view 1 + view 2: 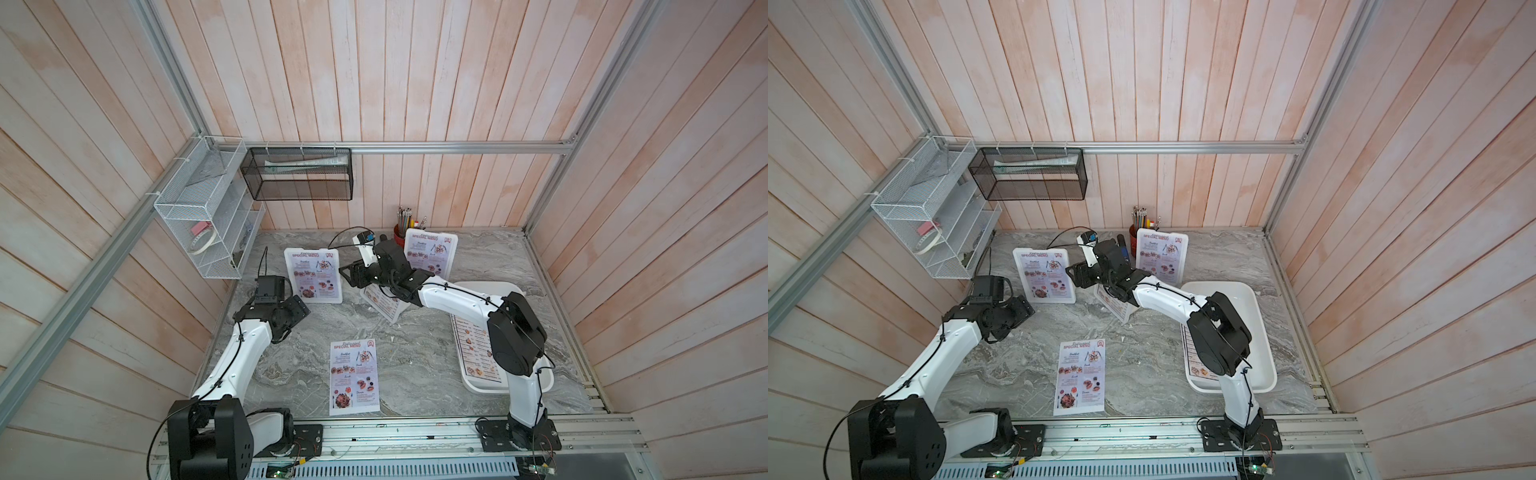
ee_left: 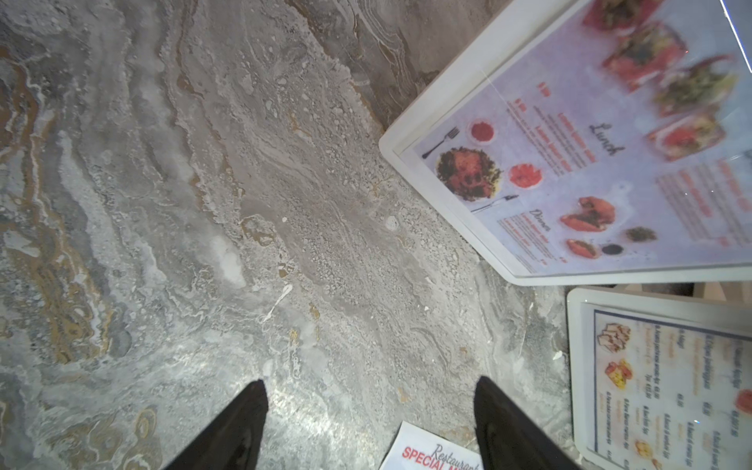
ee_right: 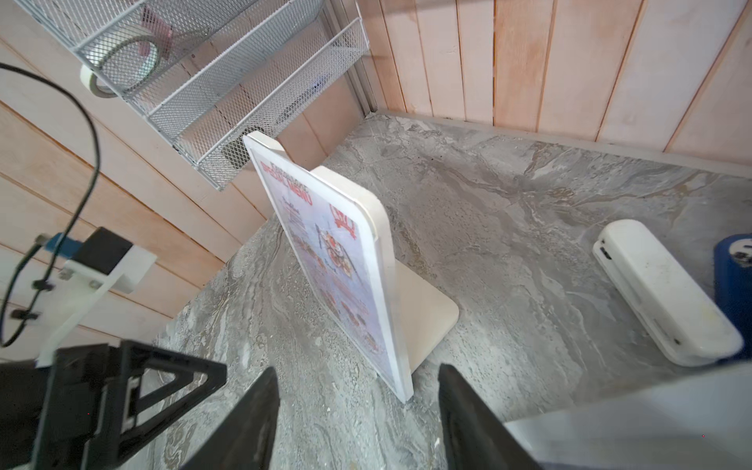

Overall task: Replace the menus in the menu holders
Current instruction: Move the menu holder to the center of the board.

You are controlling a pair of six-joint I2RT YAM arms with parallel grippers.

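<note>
Three white menu holders stand on the marble table. The left holder (image 1: 313, 274) and the back right holder (image 1: 432, 255) show red SPECIAL MENU sheets. The middle holder (image 1: 382, 305) sits half hidden under my right forearm and holds a different, blue-bordered menu (image 2: 659, 386). A loose SPECIAL MENU sheet (image 1: 354, 376) lies flat near the front. My right gripper (image 1: 348, 276) is open and empty, close to the left holder's right edge (image 3: 401, 382). My left gripper (image 2: 370, 382) hangs open and empty above bare table, left of that holder (image 2: 407, 134).
A white tray (image 1: 536, 374) at the right holds another menu sheet (image 1: 476, 349) under my right arm. A red pen cup (image 1: 400, 232) stands at the back. A white stapler-like case (image 3: 667, 293) lies behind the holders. Wire racks (image 1: 208, 216) hang on the left wall.
</note>
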